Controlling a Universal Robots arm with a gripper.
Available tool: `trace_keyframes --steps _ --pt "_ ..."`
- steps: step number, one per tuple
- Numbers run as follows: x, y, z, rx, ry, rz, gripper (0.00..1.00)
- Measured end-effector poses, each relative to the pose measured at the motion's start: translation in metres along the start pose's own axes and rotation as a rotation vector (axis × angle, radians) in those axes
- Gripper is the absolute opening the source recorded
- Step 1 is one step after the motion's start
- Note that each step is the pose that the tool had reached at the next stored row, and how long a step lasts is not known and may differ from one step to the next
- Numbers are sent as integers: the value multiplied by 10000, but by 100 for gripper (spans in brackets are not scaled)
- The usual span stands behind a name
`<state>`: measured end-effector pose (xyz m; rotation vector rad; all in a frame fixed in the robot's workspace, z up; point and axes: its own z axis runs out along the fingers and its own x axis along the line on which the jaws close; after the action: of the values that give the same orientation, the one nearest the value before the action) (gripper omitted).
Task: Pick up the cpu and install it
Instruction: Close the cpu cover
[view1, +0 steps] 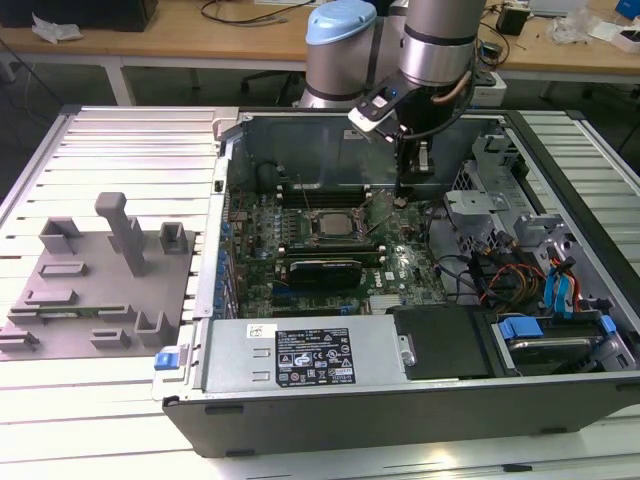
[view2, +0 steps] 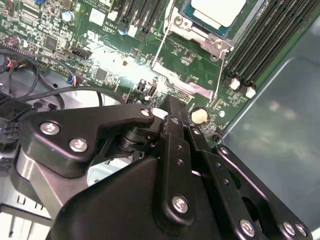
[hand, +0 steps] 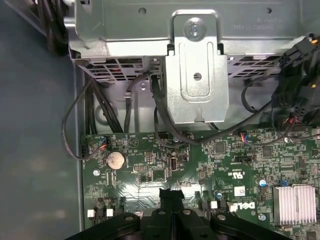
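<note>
I judge the placing done: the cpu (view2: 216, 10) sits in its socket (view2: 198, 31). My gripper (view1: 404, 196) hangs just to the exterior view's right, fingers pressed together, holding nothing.

Vertical arm (view1: 438, 45), downward claw (view1: 401, 196), fingers (hand: 166, 196) tight together

The black gripper (view2: 171, 107) hangs above a green motherboard (view2: 115, 60), near a round coin cell (view2: 199, 116). Beyond it, the cpu (view2: 217, 10) sits in its metal-framed socket (view2: 212, 42), beside dark memory slots (view2: 270, 40).
</note>
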<state>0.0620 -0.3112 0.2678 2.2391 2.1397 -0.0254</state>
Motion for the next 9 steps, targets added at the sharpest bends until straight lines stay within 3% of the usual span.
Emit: trace_keyframes --steps 4,9 --pt "4 63 25 219 -10 -10 11" --pt "6 83 65 273 -14 -12 11"
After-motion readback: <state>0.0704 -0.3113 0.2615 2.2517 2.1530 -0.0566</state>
